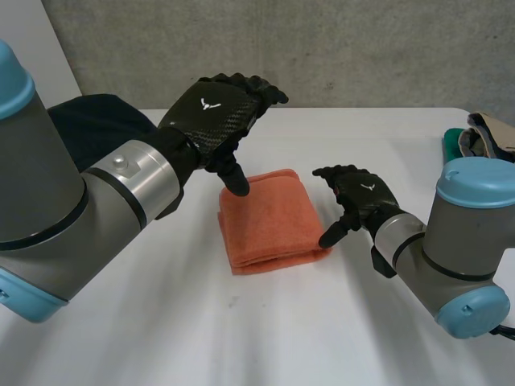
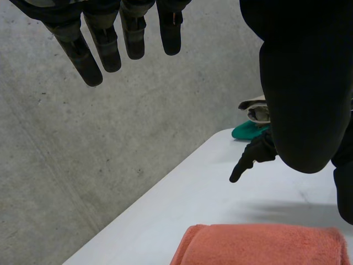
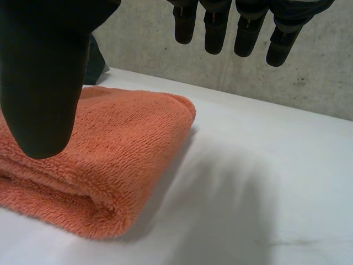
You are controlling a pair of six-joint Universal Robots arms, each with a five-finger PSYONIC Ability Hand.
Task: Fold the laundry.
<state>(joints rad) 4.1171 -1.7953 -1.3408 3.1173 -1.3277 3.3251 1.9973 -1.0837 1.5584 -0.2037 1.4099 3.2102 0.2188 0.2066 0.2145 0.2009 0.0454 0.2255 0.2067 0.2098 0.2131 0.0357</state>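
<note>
An orange towel (image 1: 269, 221) lies folded into a thick square in the middle of the white table (image 1: 265, 330). My left hand (image 1: 217, 117) hovers above the towel's far left corner, fingers straight and empty, thumb pointing down toward the cloth. My right hand (image 1: 358, 197) hangs just off the towel's right edge, open, holding nothing. In the right wrist view the folded towel (image 3: 105, 160) lies under my thumb (image 3: 44, 83), its layered edge facing the camera. In the left wrist view the towel's far edge (image 2: 265, 245) sits below my fingers (image 2: 105, 44), with my right hand (image 2: 251, 157) beyond it.
A dark blue garment (image 1: 100, 121) lies heaped at the table's far left, behind my left arm. More laundry, green and beige (image 1: 479, 141), is piled at the far right edge. A grey concrete wall (image 1: 362, 48) stands behind the table.
</note>
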